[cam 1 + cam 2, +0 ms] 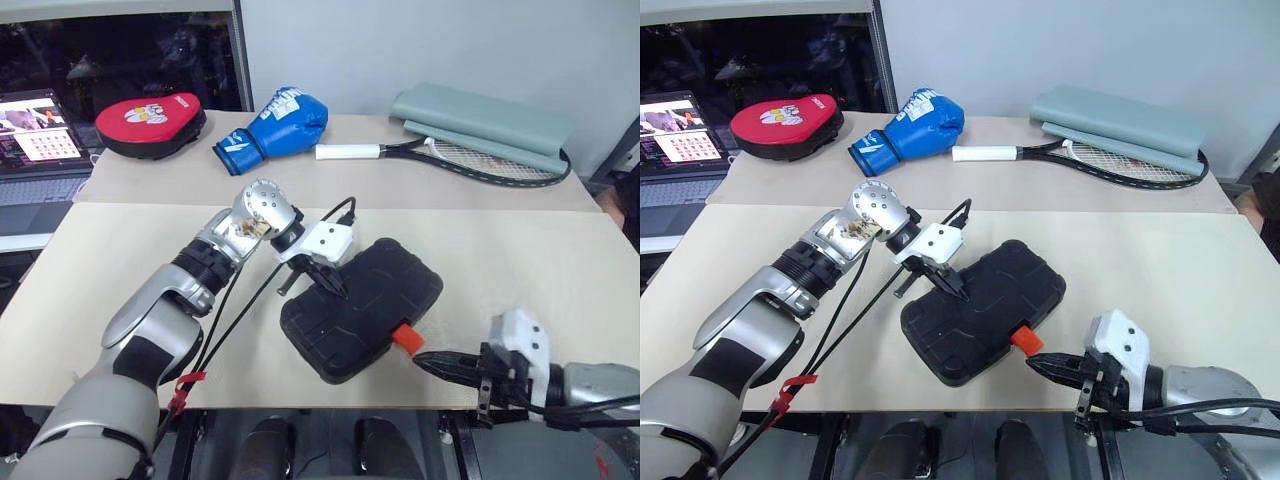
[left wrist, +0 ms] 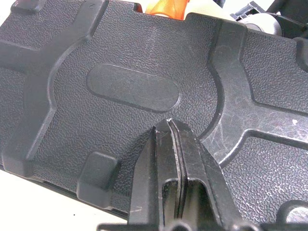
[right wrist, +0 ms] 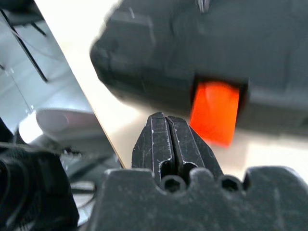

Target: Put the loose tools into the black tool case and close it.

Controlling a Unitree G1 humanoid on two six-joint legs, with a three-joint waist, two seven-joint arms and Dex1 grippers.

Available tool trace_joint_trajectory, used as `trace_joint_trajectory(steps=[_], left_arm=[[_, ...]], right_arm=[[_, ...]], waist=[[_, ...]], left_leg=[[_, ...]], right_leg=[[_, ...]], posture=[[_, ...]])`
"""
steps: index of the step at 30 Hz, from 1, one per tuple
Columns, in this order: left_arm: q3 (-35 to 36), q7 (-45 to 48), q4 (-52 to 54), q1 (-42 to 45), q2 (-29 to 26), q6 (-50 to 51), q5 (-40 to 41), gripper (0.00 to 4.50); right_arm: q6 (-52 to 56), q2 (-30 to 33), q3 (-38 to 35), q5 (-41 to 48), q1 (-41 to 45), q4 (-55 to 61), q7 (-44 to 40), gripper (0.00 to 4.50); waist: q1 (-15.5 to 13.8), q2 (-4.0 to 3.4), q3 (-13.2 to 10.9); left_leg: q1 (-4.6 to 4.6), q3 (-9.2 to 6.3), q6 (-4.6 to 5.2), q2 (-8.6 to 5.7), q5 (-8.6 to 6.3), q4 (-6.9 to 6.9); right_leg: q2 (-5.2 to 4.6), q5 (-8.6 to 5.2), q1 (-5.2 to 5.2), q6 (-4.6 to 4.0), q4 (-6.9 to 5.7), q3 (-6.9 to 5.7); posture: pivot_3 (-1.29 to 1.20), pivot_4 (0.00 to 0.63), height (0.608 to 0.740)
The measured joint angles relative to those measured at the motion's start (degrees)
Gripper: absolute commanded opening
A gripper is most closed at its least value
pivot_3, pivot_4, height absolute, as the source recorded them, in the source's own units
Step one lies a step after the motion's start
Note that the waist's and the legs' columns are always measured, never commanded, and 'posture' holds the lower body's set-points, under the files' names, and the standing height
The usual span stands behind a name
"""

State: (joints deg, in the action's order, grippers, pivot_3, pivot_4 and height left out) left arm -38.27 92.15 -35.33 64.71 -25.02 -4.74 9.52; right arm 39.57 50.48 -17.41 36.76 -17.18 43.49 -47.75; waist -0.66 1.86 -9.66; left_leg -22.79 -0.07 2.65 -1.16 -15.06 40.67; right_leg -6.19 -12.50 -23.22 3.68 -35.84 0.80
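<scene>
Black tool case (image 1: 362,308) lies lid-down-shut at table centre, orange latch (image 1: 405,338) on its near-right edge, about 4 o'clock of the case. Left gripper (image 1: 335,285) has its fingers pressed together, empty, tips on the lid's upper-left part, around 10 o'clock. Right gripper (image 1: 425,359) also pinched closed, holding nothing, tips just beside the latch at 4 o'clock; can't tell if touching. Far table (image 1: 330,180), 12 o'clock: red-and-black punch pad (image 1: 150,122), blue boxing glove (image 1: 275,124), tennis racket (image 1: 450,155).
</scene>
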Motion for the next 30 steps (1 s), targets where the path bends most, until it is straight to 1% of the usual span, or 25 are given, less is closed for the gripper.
trace_joint_trajectory(steps=[4,8,18,22,26,29,30], left_arm=[[0.28,0.00,0.75,-0.23,-0.05,0.21,-0.28,0.05],[0.37,0.01,0.76,-0.23,-0.09,0.64,-0.34,0.05],[0.55,0.15,0.82,-0.22,-0.14,1.31,-0.37,0.05],[0.66,0.20,0.78,-0.22,-0.12,1.30,-0.49,0.05],[0.77,0.20,0.76,-0.22,0.15,1.30,-0.55,0.05],[1.00,0.20,0.59,-0.22,0.14,1.27,-0.73,0.05],[1.26,0.22,0.42,-0.22,0.12,1.19,-1.14,0.05]], right_arm=[[-0.67,0.02,3.14,-3.29,0.37,-2.77,0.48,0.00],[-2.80,-0.50,6.12,-6.41,0.92,-4.48,0.58,0.00],[-3.38,-2.18,9.11,-8.54,4.66,-7.10,1.25,0.00],[-3.11,-2.09,9.22,-8.48,4.98,-7.12,0.78,0.00],[-3.11,1.03,8.80,-8.52,2.85,-6.80,-1.31,0.00],[-3.00,1.89,7.00,-7.67,0.89,-6.39,-3.06,0.00],[-2.74,2.32,4.65,-5.97,0.42,-5.58,-4.32,0.00]], waist=[[-0.01,-0.01,0.00],[0.03,-0.01,0.00],[0.07,-0.01,0.00],[0.10,-0.02,0.00],[0.00,-0.01,0.00],[-0.01,-0.02,0.00],[0.09,-0.01,0.00]], left_leg=[[-0.04,0.00,0.00,-0.02,0.00,0.00],[-0.04,0.01,0.00,-0.02,0.00,0.00],[-0.04,0.00,0.00,0.00,0.00,0.00],[-0.04,0.00,0.00,0.00,0.00,0.00],[-0.06,-0.01,0.00,-0.01,0.00,-0.01],[-0.08,-0.01,0.01,-0.02,-0.01,-0.01],[-0.07,0.00,0.01,0.00,-0.01,0.00]], right_leg=[[0.00,0.11,-0.04,-0.19,0.00,0.01],[0.00,0.07,-0.03,-0.12,0.01,0.01],[0.00,0.04,-0.05,-0.07,0.01,0.01],[0.00,0.04,-0.06,-0.07,0.00,0.01],[0.00,0.04,-0.06,-0.08,0.02,0.00],[0.00,0.05,-0.07,-0.09,0.03,0.00],[0.00,0.07,-0.06,-0.11,0.04,0.00]], posture=[[0.00,0.150,0.736],[0.00,0.150,0.736],[0.00,0.150,0.736],[0.00,0.150,0.736],[0.00,0.150,0.736],[0.00,0.150,0.736],[0.00,0.150,0.736]])
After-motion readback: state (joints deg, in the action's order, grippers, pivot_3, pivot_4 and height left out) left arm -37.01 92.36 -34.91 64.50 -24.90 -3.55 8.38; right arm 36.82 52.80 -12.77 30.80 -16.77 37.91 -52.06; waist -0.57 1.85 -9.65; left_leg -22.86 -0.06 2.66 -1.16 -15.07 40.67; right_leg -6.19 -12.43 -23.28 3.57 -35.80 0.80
